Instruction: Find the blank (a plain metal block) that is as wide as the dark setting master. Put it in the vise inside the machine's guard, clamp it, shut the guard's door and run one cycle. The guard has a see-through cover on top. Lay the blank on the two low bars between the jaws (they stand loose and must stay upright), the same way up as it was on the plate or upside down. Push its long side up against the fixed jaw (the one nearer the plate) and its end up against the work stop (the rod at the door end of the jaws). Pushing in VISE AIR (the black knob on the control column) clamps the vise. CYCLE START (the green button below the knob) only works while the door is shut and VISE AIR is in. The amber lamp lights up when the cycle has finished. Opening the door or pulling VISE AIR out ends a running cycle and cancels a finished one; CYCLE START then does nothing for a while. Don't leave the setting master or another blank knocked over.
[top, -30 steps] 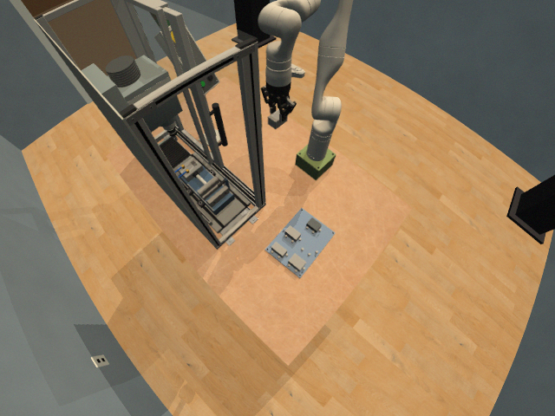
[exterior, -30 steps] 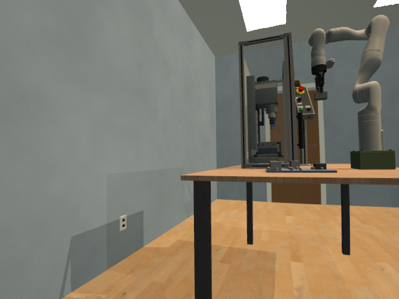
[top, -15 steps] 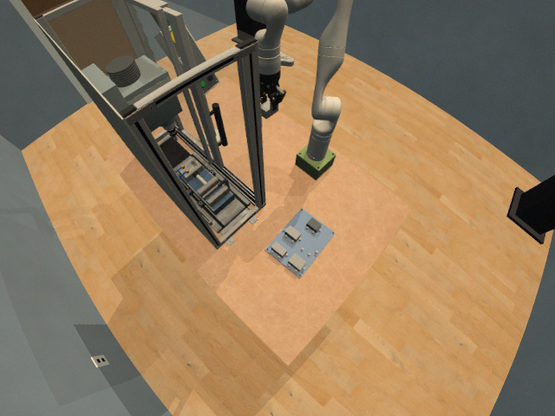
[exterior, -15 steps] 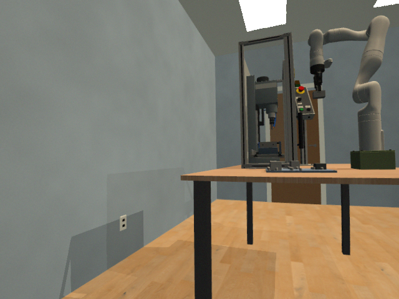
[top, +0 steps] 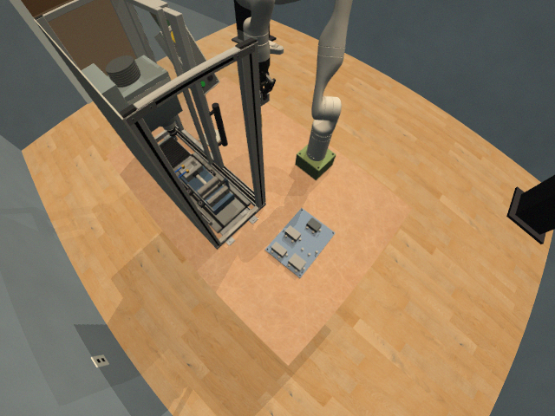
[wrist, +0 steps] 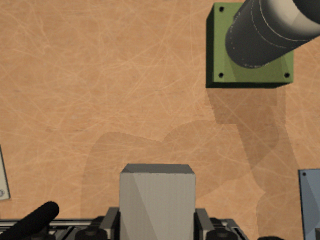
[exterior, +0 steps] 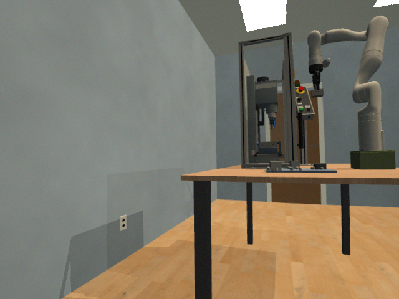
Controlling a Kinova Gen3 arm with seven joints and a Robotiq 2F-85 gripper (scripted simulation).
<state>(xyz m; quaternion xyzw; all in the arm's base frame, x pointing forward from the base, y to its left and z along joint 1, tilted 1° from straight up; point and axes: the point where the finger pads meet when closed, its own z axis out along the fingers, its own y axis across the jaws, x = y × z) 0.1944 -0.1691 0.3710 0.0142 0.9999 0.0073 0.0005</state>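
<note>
Table [top: 358, 215] [exterior: 225, 177] [wrist: 75, 90]: tan top, dk legs. On it: machine's guard frame [top: 251, 134] [exterior: 291, 96], blue plate [top: 320, 243] [exterior: 306, 170] [wrist: 310, 200] nr guard's front, green arm base [top: 315, 169] [exterior: 373, 159] [wrist: 215, 55] w/ bolts at corners.

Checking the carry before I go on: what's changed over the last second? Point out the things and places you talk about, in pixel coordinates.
The gripper [top: 267, 88] [exterior: 317, 88] [wrist: 157, 220] moved a little toward the guard [top: 251, 112] [exterior: 289, 96] [wrist: 85, 221], carrying the grey blank [top: 264, 101] [exterior: 317, 93] [wrist: 157, 202]. Nothing was grasped or released. The plate [top: 320, 237] [exterior: 309, 170] [wrist: 311, 200] and its blocks stayed put.
</note>
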